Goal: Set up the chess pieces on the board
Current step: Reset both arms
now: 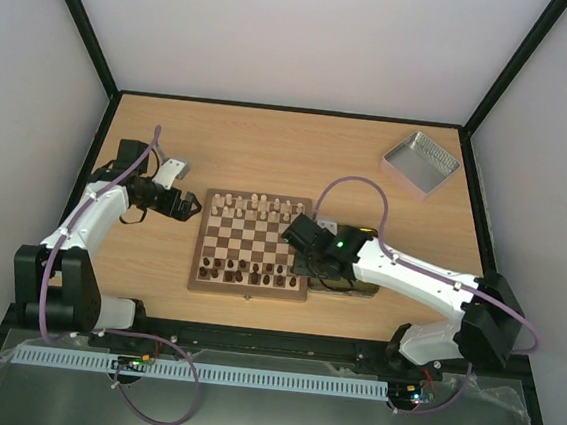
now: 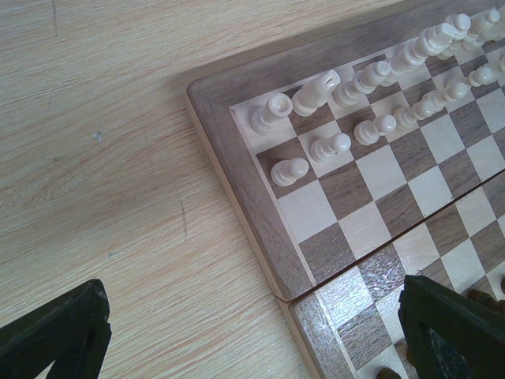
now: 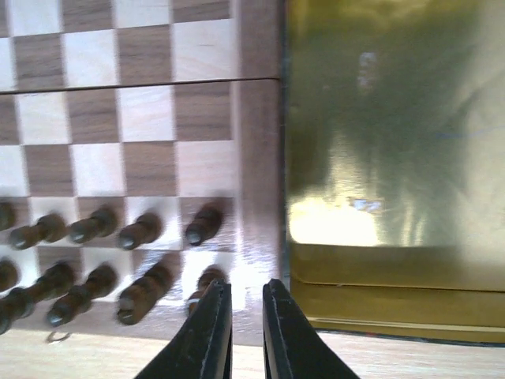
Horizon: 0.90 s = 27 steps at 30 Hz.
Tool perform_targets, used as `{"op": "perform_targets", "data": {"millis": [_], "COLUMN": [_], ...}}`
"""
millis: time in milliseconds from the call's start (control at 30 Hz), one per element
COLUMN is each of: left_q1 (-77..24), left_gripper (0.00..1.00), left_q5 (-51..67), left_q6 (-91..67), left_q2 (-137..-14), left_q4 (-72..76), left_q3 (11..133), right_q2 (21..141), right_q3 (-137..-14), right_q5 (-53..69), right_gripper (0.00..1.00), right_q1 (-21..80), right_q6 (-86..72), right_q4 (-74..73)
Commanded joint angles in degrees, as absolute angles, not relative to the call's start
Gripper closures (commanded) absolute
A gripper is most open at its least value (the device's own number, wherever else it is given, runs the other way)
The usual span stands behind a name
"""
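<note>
We see the board (image 1: 252,245) lying in the middle of the table (image 1: 270,141), square to the arms; the cream chess pieces (image 1: 256,207) stand in two rows along its far side, and the dark chess pieces (image 1: 248,267) stand in two rows along its near side; the squares between them are bare. The left gripper (image 1: 186,206) hangs just off the board's left edge near the far corner, its jaws spread wide with nothing between them; in its wrist view the fingertips (image 2: 55,335) frame the board's wooden border and the end of the cream rows. The right gripper (image 3: 246,316) sits low over the board's near right corner, above the border; its jaws are narrow, a slim gap showing between them and nothing in it; the corner dark piece (image 3: 207,278) stands just beyond its left finger, partly hidden by it. A yellow tin (image 3: 394,197) lies just beside the board's right edge, mostly under the right arm; a silver open box rests well apart at the far right of the table.
</note>
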<state>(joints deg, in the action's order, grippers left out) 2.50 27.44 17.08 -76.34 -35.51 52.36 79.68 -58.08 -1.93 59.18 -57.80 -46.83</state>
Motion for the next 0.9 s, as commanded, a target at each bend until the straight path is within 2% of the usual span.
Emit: {"op": "perform_targets", "data": {"millis": [0,267,867], "left_q1": [2.2,2.4,2.8], "left_gripper": [0.01,0.01,0.01], "left_q5": [28.2,28.0,27.9], "left_q6": [17.2,17.0,17.0], "left_q2": [-76.4,-76.5,-77.2], "left_q4": [-36.2,-36.1,-36.2], "left_q3": [52.2,52.2,52.4], "right_q2": [77.2,82.2,88.6], "right_q3": [-53.7,-55.4,-58.4], "right_q5": [-3.4,-2.2,-1.9], "right_gripper": [0.9,0.92,0.93], "right_q1": [56.2,51.5,49.6], "right_q6": [-57.1,-51.7,-48.8], "right_q4": [-46.3,-41.2,-36.6]}}
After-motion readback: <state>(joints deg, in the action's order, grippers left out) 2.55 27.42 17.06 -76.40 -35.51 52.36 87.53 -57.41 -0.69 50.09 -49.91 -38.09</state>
